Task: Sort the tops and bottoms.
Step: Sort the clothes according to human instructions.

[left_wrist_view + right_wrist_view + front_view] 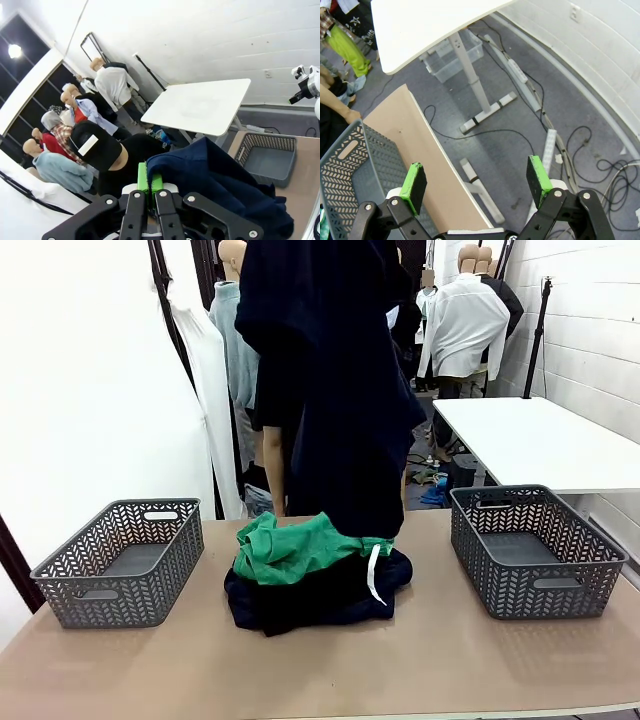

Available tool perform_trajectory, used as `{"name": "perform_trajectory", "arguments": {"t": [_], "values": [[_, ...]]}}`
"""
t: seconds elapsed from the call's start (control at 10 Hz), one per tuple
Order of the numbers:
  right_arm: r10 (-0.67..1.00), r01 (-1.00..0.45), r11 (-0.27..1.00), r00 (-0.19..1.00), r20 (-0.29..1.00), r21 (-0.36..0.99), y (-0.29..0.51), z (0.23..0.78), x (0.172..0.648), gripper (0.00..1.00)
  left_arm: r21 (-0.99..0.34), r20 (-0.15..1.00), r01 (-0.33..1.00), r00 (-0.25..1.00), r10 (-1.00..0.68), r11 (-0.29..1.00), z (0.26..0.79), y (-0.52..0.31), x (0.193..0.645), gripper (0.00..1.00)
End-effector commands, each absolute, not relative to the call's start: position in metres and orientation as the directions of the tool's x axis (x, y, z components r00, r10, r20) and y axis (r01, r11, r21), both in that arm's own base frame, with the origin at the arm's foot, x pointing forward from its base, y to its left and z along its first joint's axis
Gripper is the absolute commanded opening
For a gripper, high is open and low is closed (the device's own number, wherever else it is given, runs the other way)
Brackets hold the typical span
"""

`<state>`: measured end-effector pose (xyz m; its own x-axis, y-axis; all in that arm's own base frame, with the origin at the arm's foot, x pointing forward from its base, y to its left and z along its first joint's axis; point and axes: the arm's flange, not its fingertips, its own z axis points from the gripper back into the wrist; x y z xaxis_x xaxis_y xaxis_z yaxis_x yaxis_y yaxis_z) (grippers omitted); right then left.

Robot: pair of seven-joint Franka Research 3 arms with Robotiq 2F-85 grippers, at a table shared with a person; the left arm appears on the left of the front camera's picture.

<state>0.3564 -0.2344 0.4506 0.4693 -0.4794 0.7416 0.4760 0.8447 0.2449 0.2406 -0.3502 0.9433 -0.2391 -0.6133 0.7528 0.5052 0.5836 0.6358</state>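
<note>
- The left gripper (149, 178) is pinched shut on a navy garment (220, 175), which hangs from above the front view's top edge.
- Straight below its hem, the bottoms (290, 548) lie mid-table on a dark pile (320, 605), long axis across the table, with the drawstring (374, 578) trailing right.
- The right gripper (477, 181) is spread wide and empty past the right basket (345, 170). It is the free arm, and I judge the bottoms lie to its left.
- The hanging cloth hides the rear edge of the bottoms, and what makes up the pile is unclear.
</note>
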Motion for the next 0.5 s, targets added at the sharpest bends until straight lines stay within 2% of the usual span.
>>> {"name": "perform_trajectory", "arguments": {"t": [0.0,0.4], "values": [[-0.486,0.481,0.841,0.47,0.737,0.248,-0.2328,0.4517,0.3569,1.0,0.636,0.755,0.497,-0.244,-0.609,0.59,0.9478,-0.346,0.2377,0.0],[-0.486,0.481,0.841,0.47,0.737,0.248,-0.2328,0.4517,0.3569,1.0,0.636,0.755,0.497,-0.244,-0.609,0.59,0.9478,-0.346,0.2377,0.0]]}}
